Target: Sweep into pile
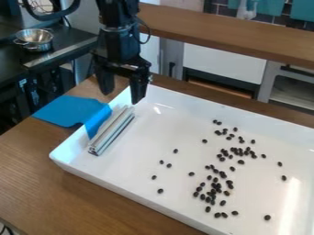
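At the white tray's [175,117] upper-left corner, your gripper [121,95] hangs with its fingers apart, near the blue sweeper [113,130] with silver bars lying across the left rim, and dark beans [214,185] sit loosely scattered, mostly in the tray's right half.

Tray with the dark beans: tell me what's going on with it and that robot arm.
The robot's gripper hangs open over the far left corner of the white tray, holding nothing. Just below it in the tray lies a silver bar, with a blue sheet beside it that reaches over the rim onto the table. The beans are in loose clusters with strays around them, not in one pile.
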Motion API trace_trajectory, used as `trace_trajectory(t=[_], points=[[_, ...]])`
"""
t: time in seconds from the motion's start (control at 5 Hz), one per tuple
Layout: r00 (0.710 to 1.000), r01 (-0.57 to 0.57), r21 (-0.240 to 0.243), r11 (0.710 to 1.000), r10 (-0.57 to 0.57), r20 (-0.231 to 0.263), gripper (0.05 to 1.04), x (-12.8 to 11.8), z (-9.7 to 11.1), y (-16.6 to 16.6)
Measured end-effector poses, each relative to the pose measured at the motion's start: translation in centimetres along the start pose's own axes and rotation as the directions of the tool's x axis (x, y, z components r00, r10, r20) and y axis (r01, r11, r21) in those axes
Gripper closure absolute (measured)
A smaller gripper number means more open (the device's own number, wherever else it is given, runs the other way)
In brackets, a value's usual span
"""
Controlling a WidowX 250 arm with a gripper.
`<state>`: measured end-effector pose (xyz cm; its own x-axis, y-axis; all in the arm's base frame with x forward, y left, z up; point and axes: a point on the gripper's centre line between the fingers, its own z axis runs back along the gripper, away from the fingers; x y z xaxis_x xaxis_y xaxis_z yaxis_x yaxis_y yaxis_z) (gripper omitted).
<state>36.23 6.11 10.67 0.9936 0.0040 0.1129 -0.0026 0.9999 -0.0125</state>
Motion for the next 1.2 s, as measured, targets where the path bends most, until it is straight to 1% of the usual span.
trace_trajectory(t=[0.2,0.6,0.8,1.0,1.2], points=[[0.999,-0.007,-0.005,1.0,0.007,-0.032,0.085,-0.3,-1.2,0.0],[0.998,-0.058,0.025,0.998,0.058,0.001,0.085,-0.4,-2.6,0.5],[0.996,-0.083,0.033,0.996,0.082,0.017,0.085,-0.1,-3.8,0.7],[0.991,-0.132,0.034,0.991,0.131,0.009,0.085,-0.2,-5.2,1.5],[0.99,-0.139,0.048,0.989,0.14,-0.013,0.085,-0.1,-6.0,1.9]])
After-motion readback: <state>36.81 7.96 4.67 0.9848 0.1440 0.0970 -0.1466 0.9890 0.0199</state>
